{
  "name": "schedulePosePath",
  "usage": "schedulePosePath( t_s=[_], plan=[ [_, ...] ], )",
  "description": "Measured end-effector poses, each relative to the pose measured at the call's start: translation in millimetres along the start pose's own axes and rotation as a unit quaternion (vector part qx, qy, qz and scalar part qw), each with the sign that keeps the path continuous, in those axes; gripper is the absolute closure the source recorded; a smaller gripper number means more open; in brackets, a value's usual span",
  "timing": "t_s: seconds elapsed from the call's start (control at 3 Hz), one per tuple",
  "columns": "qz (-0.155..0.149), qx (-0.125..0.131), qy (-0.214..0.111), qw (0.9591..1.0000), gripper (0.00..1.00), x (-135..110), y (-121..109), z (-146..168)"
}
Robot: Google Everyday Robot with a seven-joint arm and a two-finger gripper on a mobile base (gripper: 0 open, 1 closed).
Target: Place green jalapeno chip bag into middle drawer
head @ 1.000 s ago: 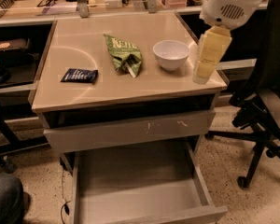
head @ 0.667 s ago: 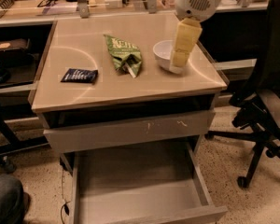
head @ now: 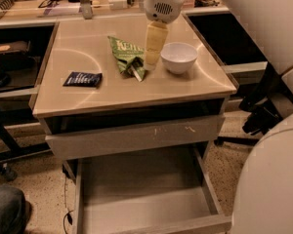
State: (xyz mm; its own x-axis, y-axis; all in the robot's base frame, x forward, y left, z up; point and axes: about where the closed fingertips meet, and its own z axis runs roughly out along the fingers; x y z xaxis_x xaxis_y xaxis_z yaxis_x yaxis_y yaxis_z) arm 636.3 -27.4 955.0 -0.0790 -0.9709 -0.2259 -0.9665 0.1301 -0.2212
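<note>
The green jalapeno chip bag (head: 126, 56) lies flat on the tabletop (head: 112, 94), left of a white bowl (head: 178, 57). My gripper (head: 152, 64) hangs down from its white wrist between the bag and the bowl, its tip just above the bag's right edge. The middle drawer (head: 144, 194) is pulled out wide below, and its broad tray holds nothing. Above it is the drawer front with white scratch marks (head: 136, 136), pushed nearly in.
A flat dark blue packet (head: 83, 79) lies on the left of the tabletop. A dark office chair (head: 263, 111) stands to the right. A pale robot body part (head: 273, 179) fills the lower right. Cluttered desks stand behind and to the left.
My gripper has moved left from the table's right edge, past the bowl, to the right edge of the chip bag. The bag, bowl and drawer have not moved.
</note>
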Motion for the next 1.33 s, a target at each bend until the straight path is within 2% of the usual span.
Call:
schedulePosePath(
  t_s=[0.33,1.0,1.33],
  plan=[
    [-0.004,0.003,-0.024,0.9997,0.0,-9,-14,12],
    [-0.019,-0.022,-0.055,0.9981,0.0,-54,-55,59],
    [-0.016,-0.028,-0.061,0.9976,0.0,-61,-74,86]
  ],
)
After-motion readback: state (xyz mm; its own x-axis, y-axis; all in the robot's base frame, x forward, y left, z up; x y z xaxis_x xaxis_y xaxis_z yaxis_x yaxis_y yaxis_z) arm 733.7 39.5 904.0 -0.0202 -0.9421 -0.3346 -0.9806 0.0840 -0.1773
